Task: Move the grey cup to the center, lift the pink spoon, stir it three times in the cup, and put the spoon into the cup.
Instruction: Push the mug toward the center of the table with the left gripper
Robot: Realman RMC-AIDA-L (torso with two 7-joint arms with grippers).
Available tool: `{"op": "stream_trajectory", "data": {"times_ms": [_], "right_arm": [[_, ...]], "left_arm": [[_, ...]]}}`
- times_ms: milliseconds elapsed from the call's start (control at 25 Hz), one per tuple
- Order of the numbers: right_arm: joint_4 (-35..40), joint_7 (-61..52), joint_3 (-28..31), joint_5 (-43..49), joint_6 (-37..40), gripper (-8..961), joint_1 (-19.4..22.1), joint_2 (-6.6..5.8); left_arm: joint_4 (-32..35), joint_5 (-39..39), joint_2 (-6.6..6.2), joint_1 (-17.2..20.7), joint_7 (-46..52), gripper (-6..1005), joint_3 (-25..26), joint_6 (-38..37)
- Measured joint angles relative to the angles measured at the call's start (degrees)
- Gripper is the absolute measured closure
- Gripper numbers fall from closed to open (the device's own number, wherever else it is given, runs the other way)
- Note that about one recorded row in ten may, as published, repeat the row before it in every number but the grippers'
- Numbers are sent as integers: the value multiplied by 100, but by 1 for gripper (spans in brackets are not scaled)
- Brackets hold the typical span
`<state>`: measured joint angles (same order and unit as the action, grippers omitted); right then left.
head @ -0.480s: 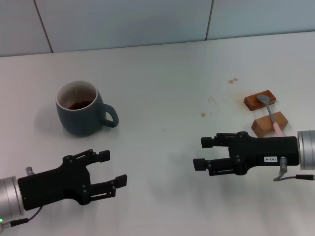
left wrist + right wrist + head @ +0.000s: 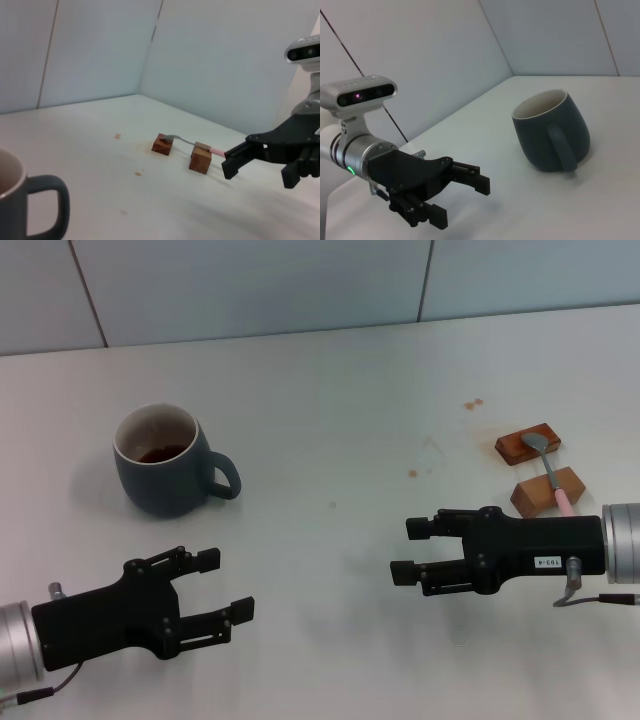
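Your left hand hovers released by the surface's near edge, cup just beyond it, upright toward the left. Your right hand hangs released too; the spoon lies bridging two blocks near the right edge.

A laboratory-style robot test bench is shown. A plain white table, marked by a few small brown stains right of centre, is backed along the top of the frame by pale grey-blue wall panels divided by thin dark seams. No household fittings are seen. Only staged props are laid out: a grey cup at the left, and two wooden blocks at the right edge on which a pink spoon is propped.
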<state>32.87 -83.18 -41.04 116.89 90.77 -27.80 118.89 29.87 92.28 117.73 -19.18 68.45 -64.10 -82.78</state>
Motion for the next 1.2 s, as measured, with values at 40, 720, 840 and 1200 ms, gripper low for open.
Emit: {"op": "stream_trajectory", "data": {"times_ms": [40, 720, 840, 1200], "right_arm": [[0, 0, 0, 0, 0, 123, 0, 0], [-18, -153, -1, 0, -35, 122, -34, 2], [-17, -154, 0, 0, -43, 122, -34, 2], [-1, -180, 0, 0, -66, 122, -34, 2]], "left_arm": [[8, 0, -5, 10, 0, 176, 30, -29], [-158, -155, 75, 7, -1914, 398, 3622, 1137], [-520, -368, 75, -135, -2637, 540, 4185, 1534], [-1560, -1119, 77, -635, -5596, 906, 4851, 2261]]}}
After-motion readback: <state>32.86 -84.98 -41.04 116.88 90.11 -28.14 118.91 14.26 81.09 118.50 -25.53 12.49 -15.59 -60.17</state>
